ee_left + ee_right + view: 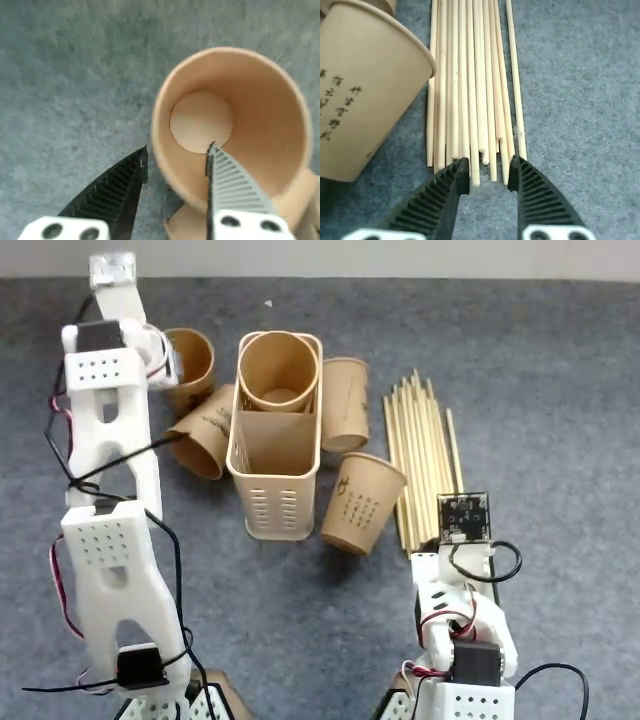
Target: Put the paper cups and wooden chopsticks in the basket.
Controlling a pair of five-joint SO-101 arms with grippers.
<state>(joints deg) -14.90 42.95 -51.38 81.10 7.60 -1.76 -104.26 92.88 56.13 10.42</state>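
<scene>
Left hand (178,152): released and spread across the rim of the far-left cup (235,130), with one finger inside the mouth and the other outside the wall; nothing is clamped yet
Why so: the cup's mouth faces the hand, and a pinch on the rim looks like the surest hold on a thin paper wall
Right hand (489,169): released, grasping nothing, low over the surface (580,75)
Chopsticks (470,85): a flat sheaf on the surface, right of the basket; their near ends lie just at and between the right hand's fingertips
Why so: coming in end-on should let the jaws close across several sticks at once, I judge
Basket (272,502): in the middle of the surface, between the two arms; a stowed cup (278,370) stands in its far compartment
Loose cups: a side-lying cup (205,430) against the basket's left wall, a right-hand cup (345,405) beside its right wall, and a tipped cup (362,502) between basket and chopsticks
</scene>
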